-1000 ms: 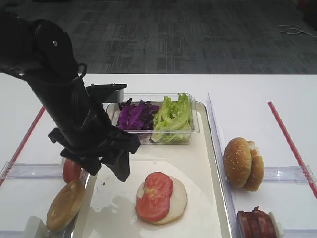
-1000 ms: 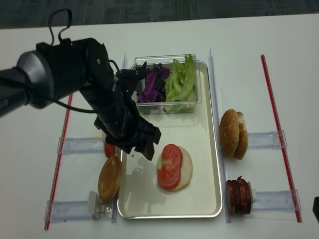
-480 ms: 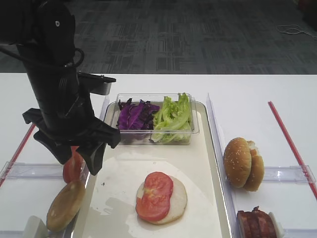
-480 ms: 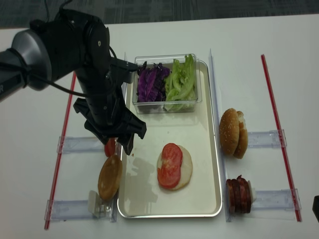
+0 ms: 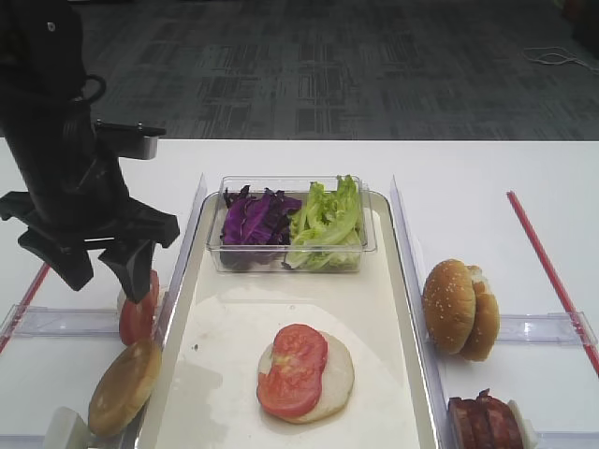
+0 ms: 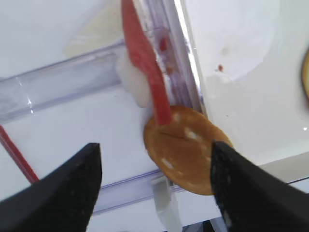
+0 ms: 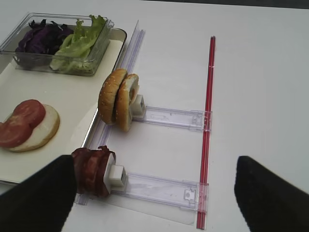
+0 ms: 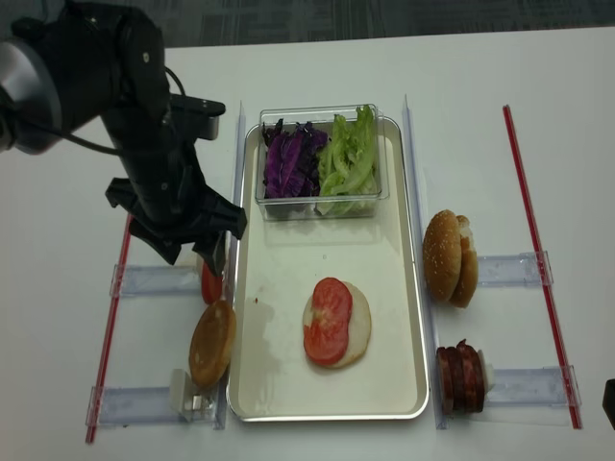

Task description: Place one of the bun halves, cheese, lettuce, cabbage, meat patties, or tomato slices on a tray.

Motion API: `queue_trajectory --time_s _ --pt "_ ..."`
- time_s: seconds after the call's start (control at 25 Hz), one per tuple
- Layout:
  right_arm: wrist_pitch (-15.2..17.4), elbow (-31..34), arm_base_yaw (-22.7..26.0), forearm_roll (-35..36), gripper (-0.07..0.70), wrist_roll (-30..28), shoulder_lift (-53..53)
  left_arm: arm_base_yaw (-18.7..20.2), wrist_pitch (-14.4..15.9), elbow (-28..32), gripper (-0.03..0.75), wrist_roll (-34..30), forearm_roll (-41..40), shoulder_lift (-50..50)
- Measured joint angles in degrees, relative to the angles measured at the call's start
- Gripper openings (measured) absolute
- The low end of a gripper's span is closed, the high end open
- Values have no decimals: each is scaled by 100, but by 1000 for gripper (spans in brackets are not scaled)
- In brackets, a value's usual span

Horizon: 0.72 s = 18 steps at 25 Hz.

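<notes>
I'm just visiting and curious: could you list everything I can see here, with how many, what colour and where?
Silvery metal tray: one, cream floor, centre.
Clear plastic tub: one, far end of tray.
Purple cabbage: left half of tub.
Green lettuce: right half of tub.
Pale flat bun disc: one, on tray.
Red tomato slice: on the disc; another upright one left of tray.
Golden sesame bun halves: two, right rack; one left.
Dark meat patties: right near rack, count unclear.
Red strips: two, one on each side of the table.
Left gripper: black, open, above left tomato.
Right gripper: black, open.
</notes>
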<state>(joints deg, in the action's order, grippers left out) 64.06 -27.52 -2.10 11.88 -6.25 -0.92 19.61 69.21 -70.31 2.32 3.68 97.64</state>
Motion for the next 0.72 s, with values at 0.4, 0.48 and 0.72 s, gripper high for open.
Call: queue_trajectory --time_s 0.4,0.48,0.72 --pt "0 0 0 0 653 0 0 -1133 10 0 484 -352 -88 0" --pt "0 0 0 0 653 0 0 -1374 10 0 484 -417 -112 0" --pt "0 0 0 0 653 0 0 -1997 10 0 484 -593 -268 0"
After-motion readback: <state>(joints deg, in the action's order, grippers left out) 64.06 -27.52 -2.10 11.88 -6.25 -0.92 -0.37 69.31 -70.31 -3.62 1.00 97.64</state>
